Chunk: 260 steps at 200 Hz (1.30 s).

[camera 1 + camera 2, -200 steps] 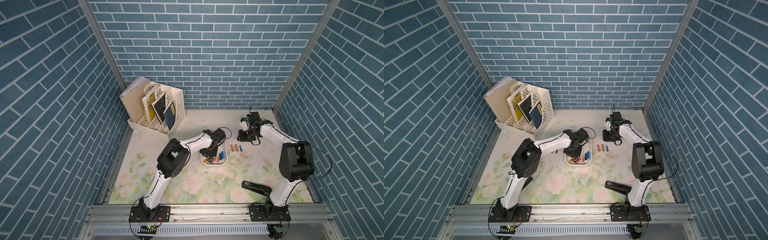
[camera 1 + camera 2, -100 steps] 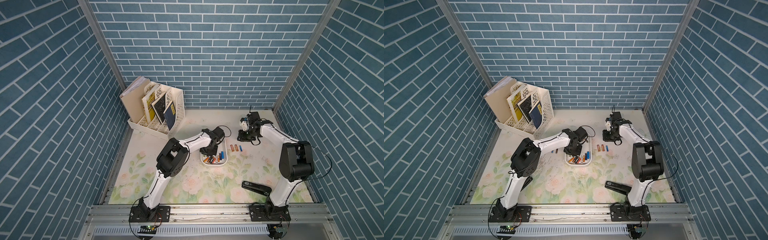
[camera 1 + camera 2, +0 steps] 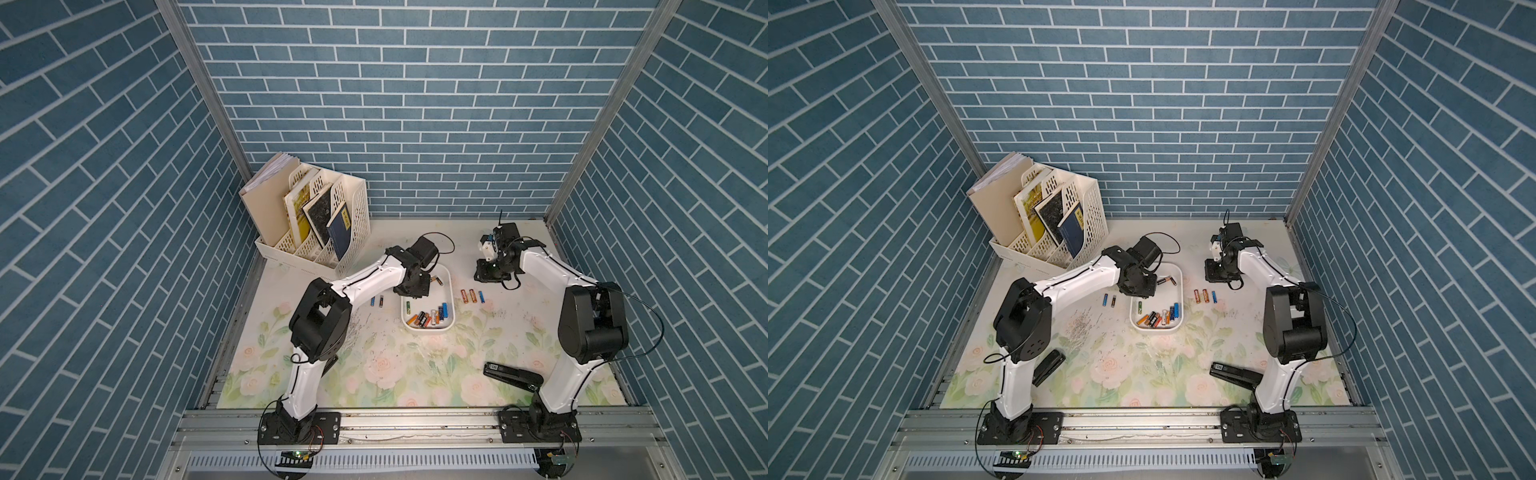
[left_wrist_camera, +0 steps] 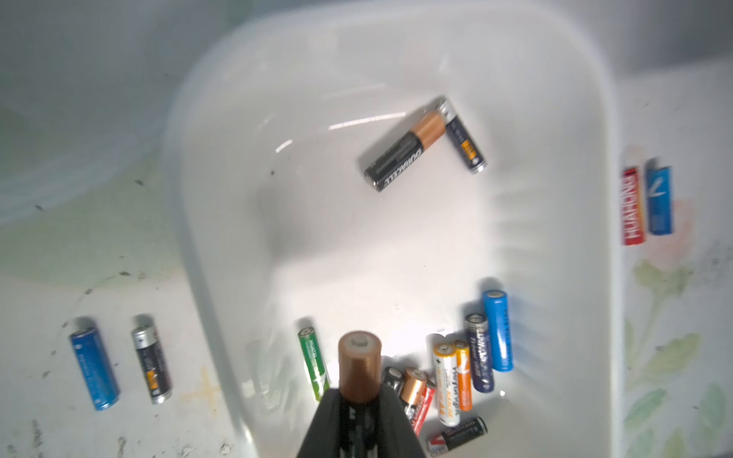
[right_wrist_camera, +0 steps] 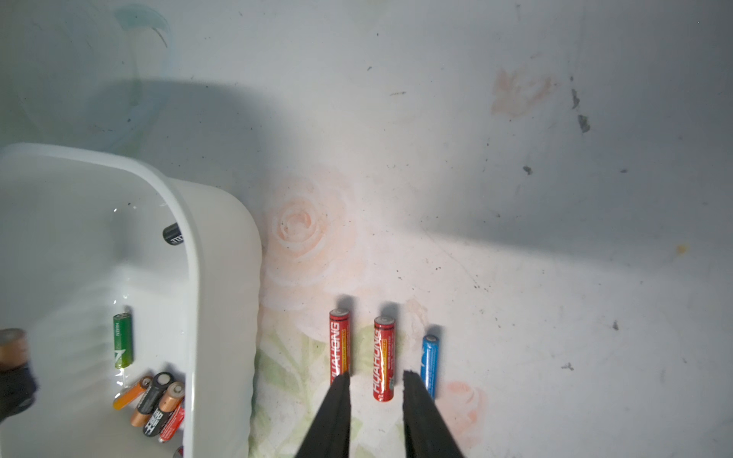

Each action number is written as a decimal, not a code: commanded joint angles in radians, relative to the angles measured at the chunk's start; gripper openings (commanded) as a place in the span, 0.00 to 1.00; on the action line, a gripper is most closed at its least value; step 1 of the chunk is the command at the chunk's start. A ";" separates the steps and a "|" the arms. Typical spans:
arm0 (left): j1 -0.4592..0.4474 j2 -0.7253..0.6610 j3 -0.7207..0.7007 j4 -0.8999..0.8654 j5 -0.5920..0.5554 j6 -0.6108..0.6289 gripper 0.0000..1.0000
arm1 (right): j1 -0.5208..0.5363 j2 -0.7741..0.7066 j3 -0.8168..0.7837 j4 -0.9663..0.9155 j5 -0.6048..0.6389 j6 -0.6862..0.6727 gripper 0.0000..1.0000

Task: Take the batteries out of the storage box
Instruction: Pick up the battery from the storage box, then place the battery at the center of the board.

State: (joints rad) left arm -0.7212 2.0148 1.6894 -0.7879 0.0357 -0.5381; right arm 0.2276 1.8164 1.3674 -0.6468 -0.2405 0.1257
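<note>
The storage box (image 3: pixel 451 300) is a shallow white tray mid-table, also seen by its rim (image 4: pixel 607 198) in the left wrist view. Several batteries (image 3: pixel 430 319) lie bunched at its near end and two (image 4: pixel 420 146) at its far end. My left gripper (image 4: pixel 359 400) hangs over the box, shut on a copper-topped battery (image 4: pixel 359 363) that sticks out past its fingertips. Two batteries (image 3: pixel 377 301) lie on the mat left of the box and three (image 3: pixel 471 296) to its right. My right gripper (image 5: pixel 377 376) stands open just above those three, its fingers either side of a red one (image 5: pixel 384 357).
A cream perforated file rack (image 3: pixel 316 224) with books stands at the back left. One black stapler (image 3: pixel 513 376) lies near the right arm's base, another (image 3: pixel 1048 368) by the left arm's base. Loose staples (image 3: pixel 1079 328) are scattered left of the box. Brick walls close three sides.
My left jaws have closed on the copper-topped battery and the left wrist has risen above the box. The right arm has not moved.
</note>
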 commanded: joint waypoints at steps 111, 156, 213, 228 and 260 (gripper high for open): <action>0.332 -0.236 -0.358 0.071 -0.009 0.121 0.20 | 0.017 0.020 0.054 -0.042 0.000 0.009 0.27; 0.362 -0.165 -0.386 0.123 0.018 0.148 0.20 | 0.018 0.030 0.056 -0.045 0.005 0.011 0.27; 0.364 -0.115 -0.385 0.151 0.027 0.147 0.20 | 0.018 0.043 0.057 -0.049 0.010 0.009 0.27; 0.364 -0.108 -0.393 0.156 0.032 0.147 0.20 | 0.018 0.046 0.058 -0.048 0.010 0.009 0.27; 0.364 -0.100 -0.413 0.164 0.039 0.147 0.20 | 0.018 0.053 0.060 -0.048 0.009 0.008 0.27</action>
State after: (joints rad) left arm -0.3622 1.8969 1.2980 -0.6289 0.0654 -0.4026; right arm 0.2413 1.8500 1.3998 -0.6708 -0.2386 0.1257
